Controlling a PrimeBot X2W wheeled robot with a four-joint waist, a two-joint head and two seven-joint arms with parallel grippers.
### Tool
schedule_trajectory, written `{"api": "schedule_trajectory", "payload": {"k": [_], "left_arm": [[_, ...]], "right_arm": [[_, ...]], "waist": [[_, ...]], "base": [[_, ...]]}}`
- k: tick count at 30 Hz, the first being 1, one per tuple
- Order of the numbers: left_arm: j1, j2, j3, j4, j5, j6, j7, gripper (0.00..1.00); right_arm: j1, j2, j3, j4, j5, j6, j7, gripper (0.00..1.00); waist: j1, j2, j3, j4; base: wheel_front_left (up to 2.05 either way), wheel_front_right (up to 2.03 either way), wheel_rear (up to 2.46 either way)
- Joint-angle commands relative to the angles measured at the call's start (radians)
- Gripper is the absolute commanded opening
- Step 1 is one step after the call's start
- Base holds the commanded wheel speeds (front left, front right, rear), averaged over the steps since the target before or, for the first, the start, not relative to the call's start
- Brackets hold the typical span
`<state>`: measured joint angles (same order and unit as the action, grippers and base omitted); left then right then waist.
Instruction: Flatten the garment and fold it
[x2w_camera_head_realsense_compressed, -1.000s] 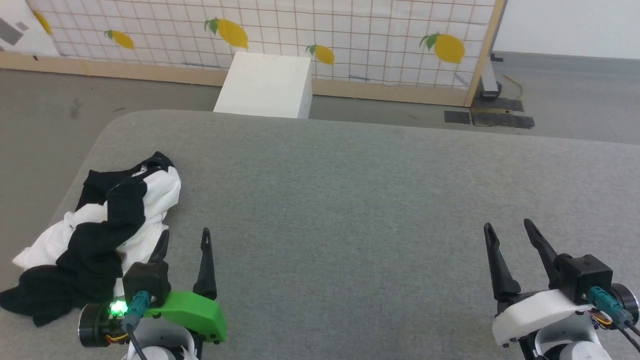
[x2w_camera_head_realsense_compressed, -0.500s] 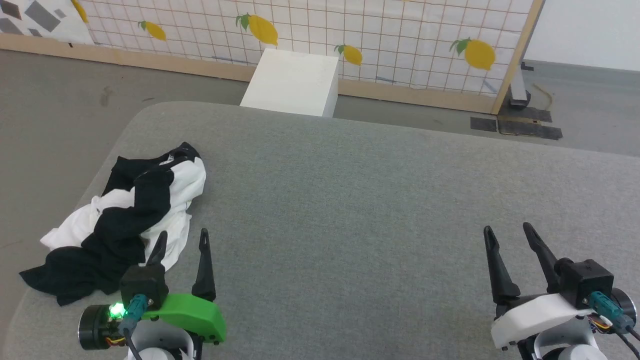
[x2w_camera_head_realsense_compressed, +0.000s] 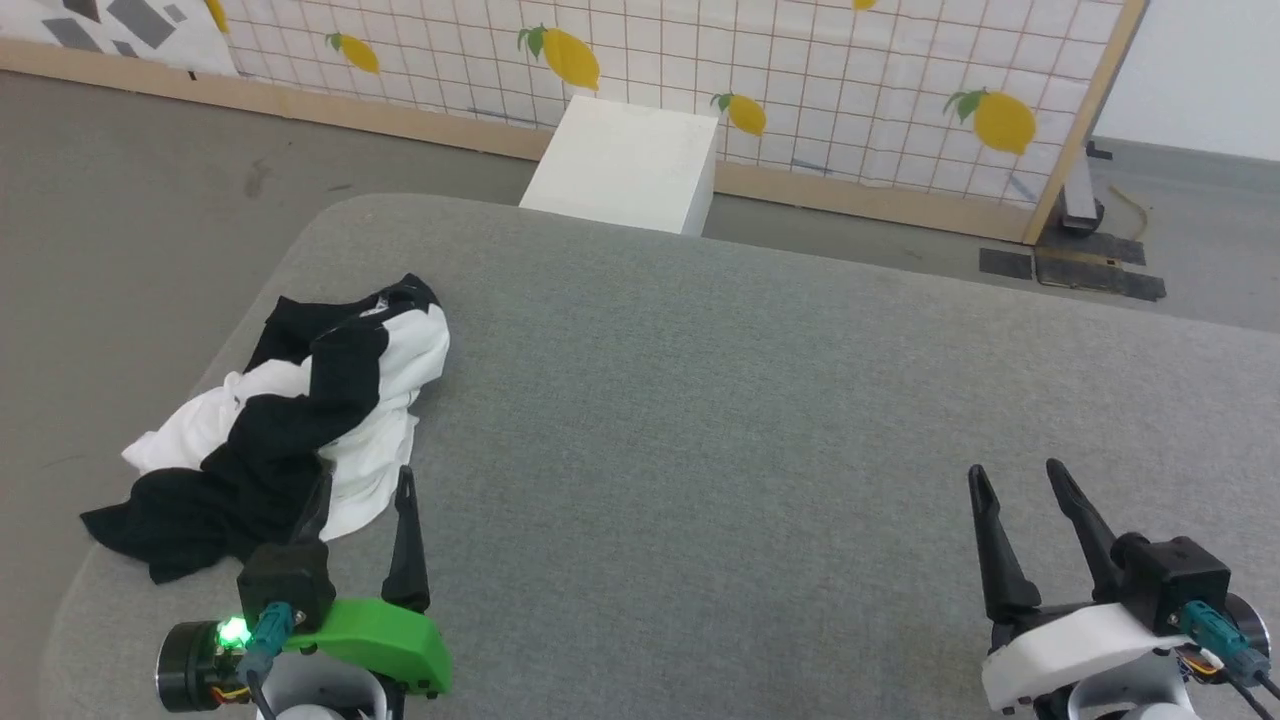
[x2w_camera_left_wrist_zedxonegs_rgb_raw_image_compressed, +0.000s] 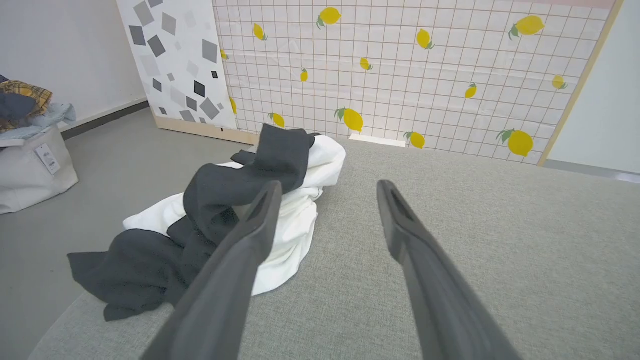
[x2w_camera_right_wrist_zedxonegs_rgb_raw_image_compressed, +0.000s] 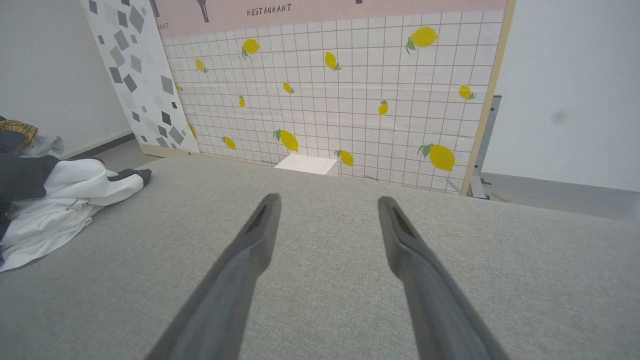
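Observation:
The garment lies crumpled in a black-and-white heap near the left end of the grey padded table. It also shows in the left wrist view as the garment, and at the left edge of the right wrist view as the garment. My left gripper hovers open just in front of the heap's near edge, with nothing between its fingers. My right gripper stands open far off at the table's right side, holding nothing.
A white box stands on the floor behind the table, before a lemon-patterned screen. A laundry bin with clothes sits on the floor to the left. The table's left edge curves down just beside the garment.
The head camera has turned left, so the whole scene has shifted right in the picture. The garment keeps its place on the table; both grippers have swung left over the table and stay open.

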<state>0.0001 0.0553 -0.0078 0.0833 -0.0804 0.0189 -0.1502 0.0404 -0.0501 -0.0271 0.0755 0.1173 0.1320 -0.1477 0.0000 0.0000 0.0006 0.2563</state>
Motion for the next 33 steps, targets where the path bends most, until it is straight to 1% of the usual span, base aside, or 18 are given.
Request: {"api": "schedule_trajectory", "payload": {"k": [1,33], "left_arm": [[0.015,-0.003,0.004,0.003,0.001,0.005,-0.01,1.0],[0.025,-0.004,0.01,0.037,-0.019,0.018,-0.076,1.0]], "right_arm": [[0.012,0.0,0.001,0.003,0.008,-0.001,-0.012,1.0],[0.029,0.0,-0.005,0.022,0.05,-0.001,-0.078,1.0]], "waist": [[0.0,0.0,-0.002,0.01],[0.0,0.0,0.001,0.128]], "base": [[0.0,0.0,0.0],[0.0,0.0,0.0]]}}
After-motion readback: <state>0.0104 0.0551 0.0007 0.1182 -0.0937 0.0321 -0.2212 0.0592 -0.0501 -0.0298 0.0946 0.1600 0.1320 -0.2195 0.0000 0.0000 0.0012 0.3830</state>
